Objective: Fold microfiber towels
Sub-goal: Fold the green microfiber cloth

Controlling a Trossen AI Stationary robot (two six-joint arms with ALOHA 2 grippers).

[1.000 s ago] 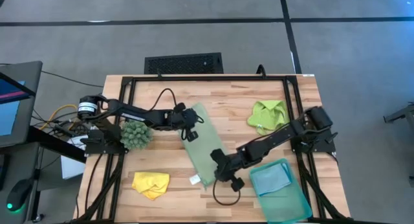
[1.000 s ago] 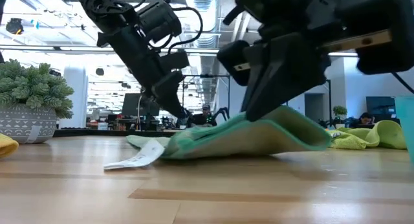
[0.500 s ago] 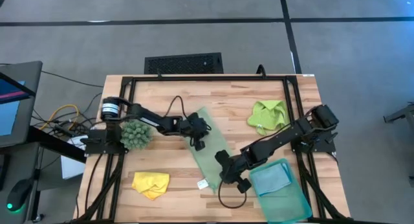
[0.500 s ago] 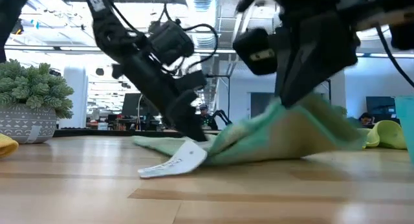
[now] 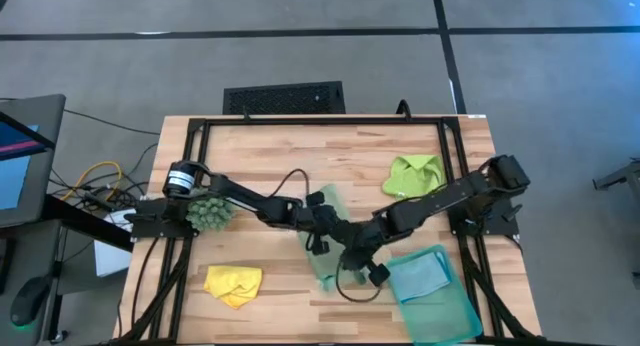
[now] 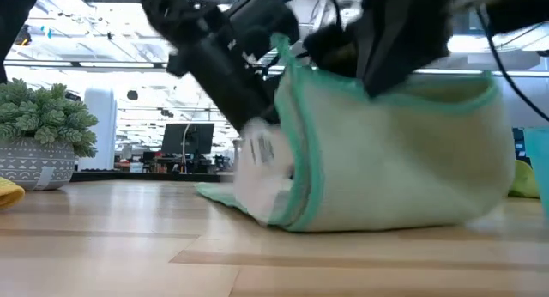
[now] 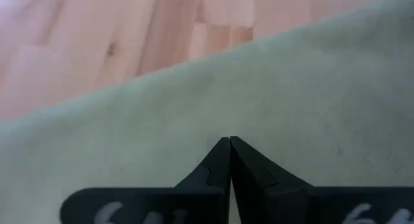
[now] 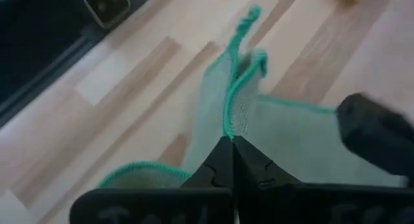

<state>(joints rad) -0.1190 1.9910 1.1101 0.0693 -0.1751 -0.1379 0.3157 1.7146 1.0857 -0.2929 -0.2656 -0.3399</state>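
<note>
- the yellow towel (image 5: pixel 233 284) lies crumpled near the desk's (image 5: pixel 260 146) left front, untouched, with the dark-green spiky clump (image 5: pixel 209 210) behind it.
- the left pincer (image 5: pixel 318 226) is clamped on an edge of the pale sage green towel (image 5: pixel 330 261) at mid-desk, moving down.
- the right pincer (image 5: pixel 352 258), just beside it, pinches the same towel's teal-trimmed edge; in the low view the cloth arches over itself in a loop.
- the step in hand looks like the fold-over of this towel; next, both pincers likely need to lay the carried edge flat on the lower half, corners matched, then let go.
- the lime green towel (image 5: pixel 414 176) sits bunched at the right rear; the light blue towel (image 5: pixel 418 276) lies in the teal tray (image 5: pixel 440 316).
</note>
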